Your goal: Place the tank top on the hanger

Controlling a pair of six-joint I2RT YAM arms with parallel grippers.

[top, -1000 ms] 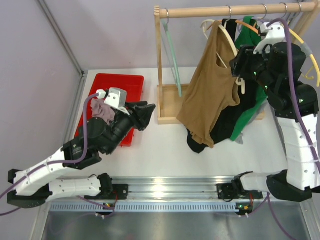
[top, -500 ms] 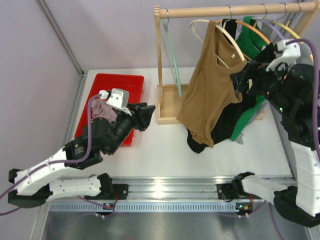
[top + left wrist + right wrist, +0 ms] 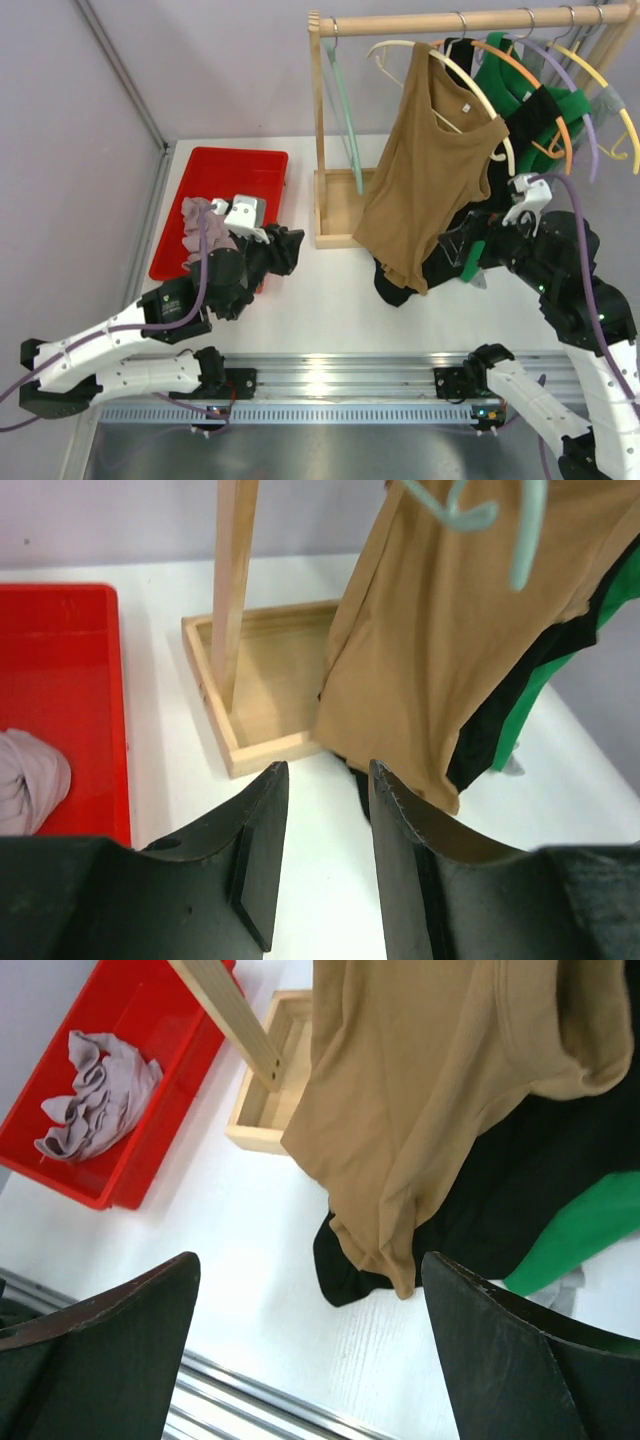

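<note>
We see tan-brown sleeveless fabric tank top (image 3: 425,190) hanging on thin cream-white curved plastic hanger (image 3: 395,43), right hand (image 3: 452,245) open, empty, left hand (image 3: 325,770) open, empty

Two arms, mine: white shells low down, black toward the wrists.
My left arm (image 3: 110,345), at eight o'clock in the overhead view, and my right arm (image 3: 575,300), at four o'clock, wear smooth white casings near their bases and bulky black housings higher up. A purple cable (image 3: 204,258) loops along each one. A small white camera block (image 3: 243,210) caps each wrist. My left pincer (image 3: 320,780) and right pincer (image 3: 310,1270) have matte black, blunt, wedge-shaped fingers.
</note>
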